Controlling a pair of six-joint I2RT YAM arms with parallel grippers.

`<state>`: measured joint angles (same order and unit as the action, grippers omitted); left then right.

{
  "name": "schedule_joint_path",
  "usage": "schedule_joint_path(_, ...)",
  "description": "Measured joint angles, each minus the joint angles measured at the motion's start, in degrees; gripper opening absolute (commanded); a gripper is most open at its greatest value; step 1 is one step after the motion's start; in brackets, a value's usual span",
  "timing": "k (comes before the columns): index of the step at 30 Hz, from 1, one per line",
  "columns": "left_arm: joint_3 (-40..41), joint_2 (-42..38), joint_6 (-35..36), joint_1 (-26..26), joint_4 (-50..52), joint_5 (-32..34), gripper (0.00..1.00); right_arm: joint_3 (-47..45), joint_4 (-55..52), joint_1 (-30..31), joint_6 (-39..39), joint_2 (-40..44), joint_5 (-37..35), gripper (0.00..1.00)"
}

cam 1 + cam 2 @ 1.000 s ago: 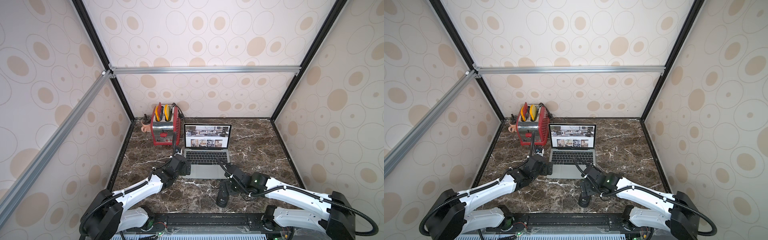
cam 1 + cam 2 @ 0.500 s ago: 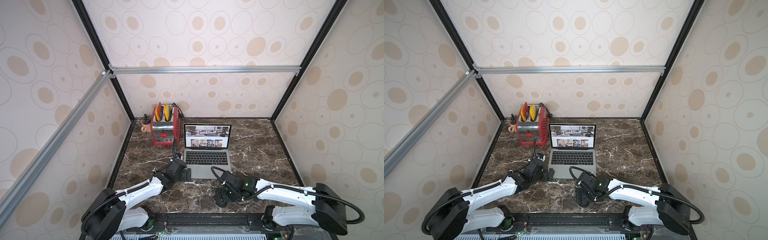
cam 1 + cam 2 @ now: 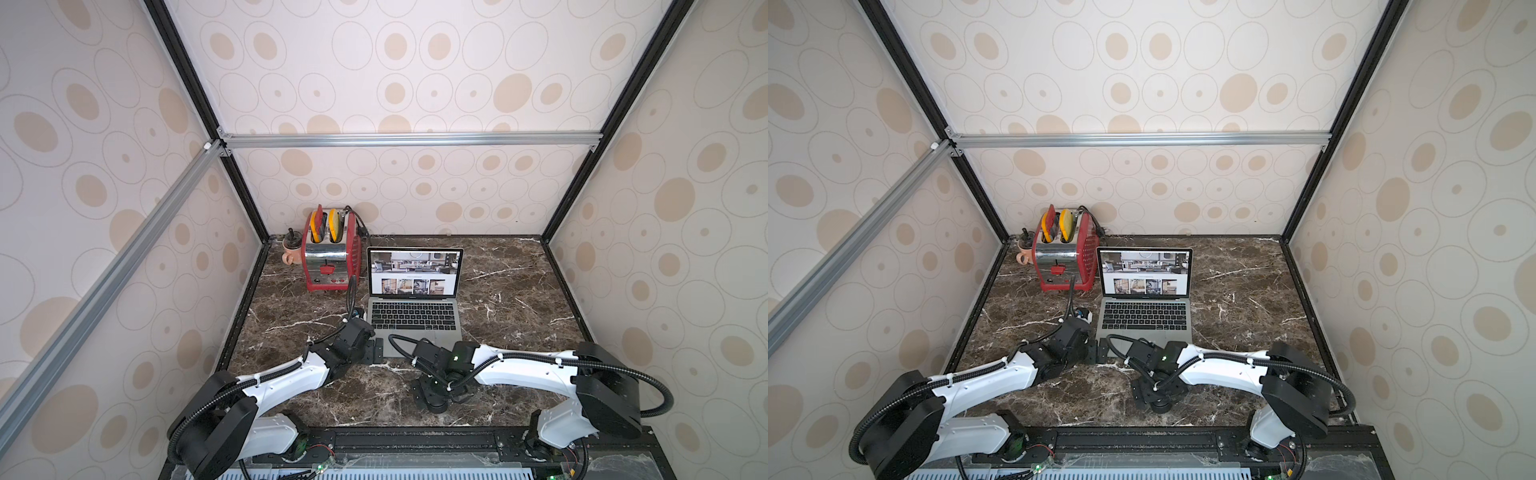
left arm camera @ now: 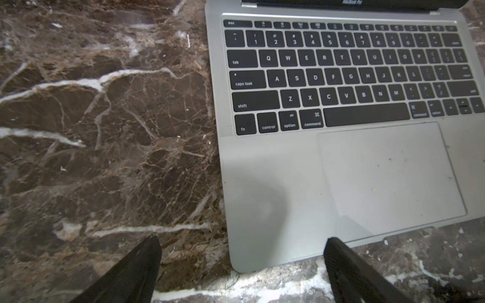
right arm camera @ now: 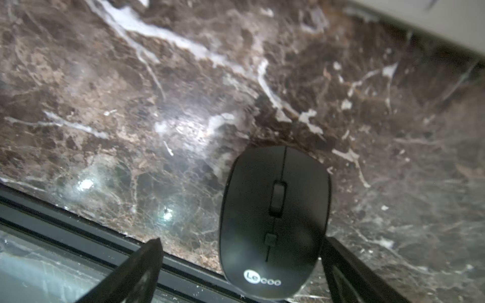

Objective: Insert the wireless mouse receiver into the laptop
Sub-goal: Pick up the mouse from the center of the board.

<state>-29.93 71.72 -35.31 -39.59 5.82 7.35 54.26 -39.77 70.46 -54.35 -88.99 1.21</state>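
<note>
Receiver itself did not show in any view, so you could not place it. What you had was the black Lecoo wireless mouse (image 5: 273, 223), lying on the marble tabletop (image 5: 131, 105) near its front edge, between the widely spread fingers of the right gripper (image 5: 244, 240), which clamped nothing. One finger stood just beside the mouse's flank; you could not tell whether it touched. The left gripper (image 4: 242, 241) hung just as wide and empty over the near left corner of the MacBook Pro laptop (image 4: 275, 183). The laptop stood open on the marble with its screen lit, next to a red toaster (image 3: 328, 266).

By its kind, the receiver was likely tiny, light, rigid and smooth, easy to flick away or to twist between the pads. Your best hold was probably a pinch across the flat faces of its cap, leaving the metal plug free. The mouse looked hard-shelled and slick on polished stone, so you would have taken it across its narrow flanks. The laptop seemed stiff but liable to slide under a sideways push, so it wanted bracing.
</note>
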Motion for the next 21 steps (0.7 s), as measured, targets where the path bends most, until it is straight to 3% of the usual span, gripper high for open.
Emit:
schedule_joint_path(10, -0.4, 2.0, -0.5, 0.0, -0.6, -0.5, 0.99, -3.6, -1.2, 3.2, 2.1, -2.3, -5.6, 0.74)
schedule_joint_path(21, -2.5, 4.2, -0.5, 0.0, -0.5, -3.3, 0.99, -9.4, 5.5, 4.0, 4.4, 3.8, -5.6, 0.45)
